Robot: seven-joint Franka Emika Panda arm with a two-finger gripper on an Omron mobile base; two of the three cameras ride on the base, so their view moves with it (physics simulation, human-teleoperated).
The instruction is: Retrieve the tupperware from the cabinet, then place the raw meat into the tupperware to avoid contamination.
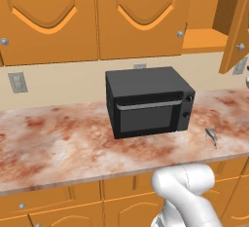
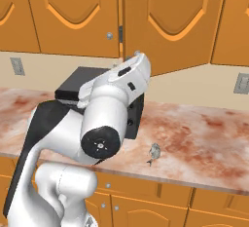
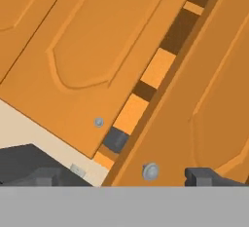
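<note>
Jaws standing wide open, gripping nothing, facing a cabinet (image 3: pixel 160 70) door knob (image 3: pixel 151 171). Door hanging ajar. Microwave (image 1: pixel 148 102) sitting on bench (image 1: pixel 58 148); meat (image 1: pixel 211 135) lying beside it.

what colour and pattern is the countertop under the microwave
Mottled white with reddish-brown blotches, like marble; the countertop shows best in the left base view, under the black microwave.

Wall cabinet (image 1: pixel 141 16): orange-brown wood, arched raised door panels, small round silver knobs. At the right of the left base view one door (image 1: pixel 237 24) stands swung outward, exposing a shelf. In the hand view a small dark grey object (image 3: pixel 115 140) sits in the gap; whether it is the tupperware cannot be told.
</note>
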